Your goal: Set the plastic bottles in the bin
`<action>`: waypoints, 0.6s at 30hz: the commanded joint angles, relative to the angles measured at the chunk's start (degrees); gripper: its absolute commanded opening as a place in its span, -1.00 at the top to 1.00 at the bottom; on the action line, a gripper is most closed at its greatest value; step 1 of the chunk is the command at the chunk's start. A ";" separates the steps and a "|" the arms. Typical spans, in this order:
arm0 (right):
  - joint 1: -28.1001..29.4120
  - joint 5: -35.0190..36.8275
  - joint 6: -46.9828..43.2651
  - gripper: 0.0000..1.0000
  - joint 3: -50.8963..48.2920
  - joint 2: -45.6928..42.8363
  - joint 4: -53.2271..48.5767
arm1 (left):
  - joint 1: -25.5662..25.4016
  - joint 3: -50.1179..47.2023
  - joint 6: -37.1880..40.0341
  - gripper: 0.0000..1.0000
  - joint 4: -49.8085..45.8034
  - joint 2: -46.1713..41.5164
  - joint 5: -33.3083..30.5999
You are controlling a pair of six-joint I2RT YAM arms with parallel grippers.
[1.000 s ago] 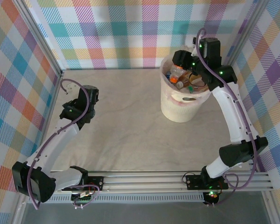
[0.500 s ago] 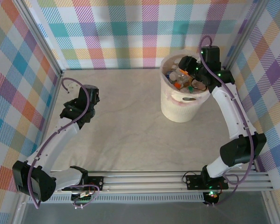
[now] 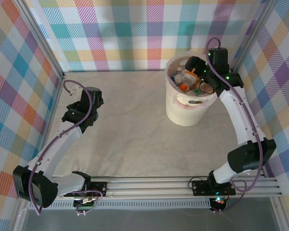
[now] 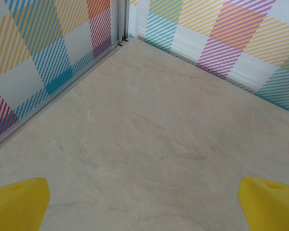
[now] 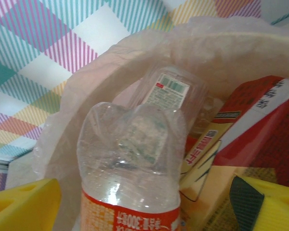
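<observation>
Pastel plaid walls (image 3: 135, 29) around beige tabletop (image 3: 135, 130)

Bin (image 3: 183, 113) back-right on table (image 3: 135, 130) — bottles (image 3: 185, 77) inside; right hand (image 3: 189, 68) over them; left hand (image 3: 91, 96) far left

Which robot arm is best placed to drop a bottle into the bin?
Right. The right gripper hangs over the bin, open, a bottle between its jaws. The left gripper is far across the table.
</observation>
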 commanded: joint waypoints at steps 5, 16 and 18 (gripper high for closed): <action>-0.32 8.89 -6.41 -0.85 7.34 0.97 -5.78 | 0.90 0.67 -0.35 -1.00 1.51 0.08 0.33; -0.32 9.47 -10.96 -0.84 10.52 6.54 -9.65 | 0.90 0.65 -0.52 -1.00 1.71 0.79 0.35; -0.32 10.23 -11.11 -0.80 10.59 7.04 -10.75 | 0.90 0.66 -0.50 -1.00 1.85 0.89 0.52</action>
